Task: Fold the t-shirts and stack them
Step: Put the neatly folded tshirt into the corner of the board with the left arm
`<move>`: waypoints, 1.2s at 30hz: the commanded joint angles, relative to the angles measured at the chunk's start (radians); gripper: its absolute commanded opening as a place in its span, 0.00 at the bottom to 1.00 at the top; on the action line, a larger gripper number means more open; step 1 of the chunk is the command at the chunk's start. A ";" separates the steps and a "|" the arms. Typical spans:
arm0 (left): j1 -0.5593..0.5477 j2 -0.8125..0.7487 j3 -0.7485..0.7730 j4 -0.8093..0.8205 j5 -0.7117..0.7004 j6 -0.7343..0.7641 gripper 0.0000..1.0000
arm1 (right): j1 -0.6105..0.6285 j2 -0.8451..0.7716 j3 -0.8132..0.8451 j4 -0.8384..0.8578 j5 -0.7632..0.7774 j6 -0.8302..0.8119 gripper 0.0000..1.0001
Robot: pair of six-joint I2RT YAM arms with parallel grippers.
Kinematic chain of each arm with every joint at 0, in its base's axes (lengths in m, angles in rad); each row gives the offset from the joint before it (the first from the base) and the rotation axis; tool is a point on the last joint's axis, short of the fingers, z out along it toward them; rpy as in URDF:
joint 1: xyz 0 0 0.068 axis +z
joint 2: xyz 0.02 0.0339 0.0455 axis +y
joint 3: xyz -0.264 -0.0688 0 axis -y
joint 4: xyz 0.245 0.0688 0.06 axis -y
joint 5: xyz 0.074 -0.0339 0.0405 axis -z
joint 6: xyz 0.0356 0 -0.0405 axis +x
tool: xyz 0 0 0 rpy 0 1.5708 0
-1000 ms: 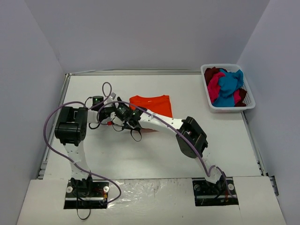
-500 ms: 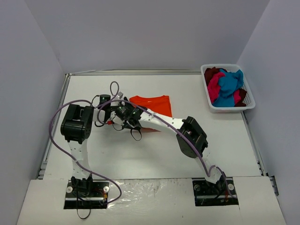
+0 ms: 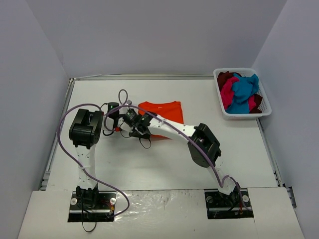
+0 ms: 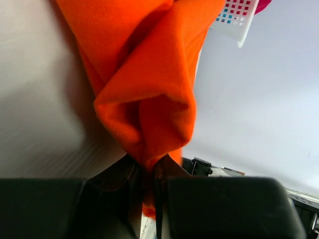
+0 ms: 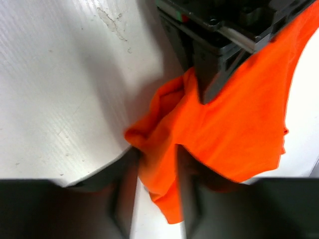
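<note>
Both arms are reaching out from the near edge of the desk (image 3: 149, 169) and meeting at the left edge of the orange t-shirt (image 3: 167, 109), which is lying mostly flat at mid-desk. The left end effector (image 4: 149, 172) is clamping down on a bunched fold of the orange cloth, its jaws pressing together with the fabric puckering up out of them. The right end effector (image 5: 157, 159) is standing narrowly parted with a hanging fold between its fingers. It seems to be letting go rather than gripping, though the blur low in its wrist view is leaving that uncertain. The cloth is probably passing from one arm to the other, so that each can take its own corner for the fold. Against the view a second ago, the left arm (image 3: 85, 130) is sitting further right, closer to the shirt, while the right arm (image 3: 202, 144) and the shirt's outline are looking much the same. Farther off, at the far right corner, the white basket (image 3: 264, 110) is holding the other t-shirts (image 3: 241, 94), teal, magenta and dark red, heaped and waiting.
</note>
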 commanded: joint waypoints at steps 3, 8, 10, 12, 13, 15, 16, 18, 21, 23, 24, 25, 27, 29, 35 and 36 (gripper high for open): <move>-0.003 -0.027 0.004 0.159 0.023 -0.089 0.02 | 0.003 -0.019 0.014 -0.094 -0.102 -0.004 0.94; 0.017 -0.031 0.003 0.159 0.028 -0.079 0.02 | -0.012 -0.229 -0.200 -0.156 -0.295 -0.053 1.00; 0.032 -0.030 0.006 0.160 0.034 -0.072 0.02 | -0.056 -0.345 -0.271 -0.198 -0.395 -0.111 1.00; 0.043 -0.028 0.007 0.147 0.035 -0.045 0.02 | -0.134 -0.410 -0.351 -0.287 -0.484 -0.196 1.00; 0.052 -0.028 0.014 0.097 0.034 -0.024 0.02 | -0.185 -0.464 -0.371 -0.313 -0.539 -0.220 1.00; 0.063 -0.033 0.036 -0.034 0.020 0.102 0.02 | -0.340 -0.498 -0.416 -0.344 -0.559 -0.241 1.00; 0.066 -0.036 0.058 -0.130 0.011 0.178 0.02 | -0.388 -0.515 -0.430 -0.346 -0.565 -0.238 1.00; 0.086 -0.059 0.134 -0.449 -0.047 0.401 0.02 | -0.489 -0.528 -0.457 -0.334 -0.596 -0.240 1.00; 0.127 -0.057 0.291 -0.824 -0.144 0.636 0.02 | -0.532 -0.544 -0.523 -0.265 -0.598 -0.203 1.00; 0.155 -0.034 0.386 -1.008 -0.168 0.691 0.02 | -0.537 -0.536 -0.543 -0.220 -0.576 -0.163 1.00; 0.205 -0.007 0.506 -1.100 -0.225 0.781 0.02 | -0.546 -0.524 -0.536 -0.220 -0.575 -0.159 1.00; 0.220 -0.001 0.550 -1.160 -0.260 0.806 0.02 | -0.554 -0.498 -0.520 -0.219 -0.581 -0.153 1.00; 0.268 0.013 0.685 -1.249 -0.382 0.892 0.02 | -0.567 -0.475 -0.506 -0.219 -0.593 -0.153 1.00; 0.293 0.030 0.765 -1.327 -0.450 0.937 0.02 | -0.568 -0.449 -0.496 -0.219 -0.593 -0.151 1.00; 0.371 0.202 1.061 -1.525 -0.702 1.064 0.02 | -0.569 -0.440 -0.485 -0.216 -0.621 -0.143 1.00; 0.383 0.217 1.087 -1.539 -0.724 1.066 0.02 | -0.569 -0.447 -0.486 -0.216 -0.621 -0.142 1.00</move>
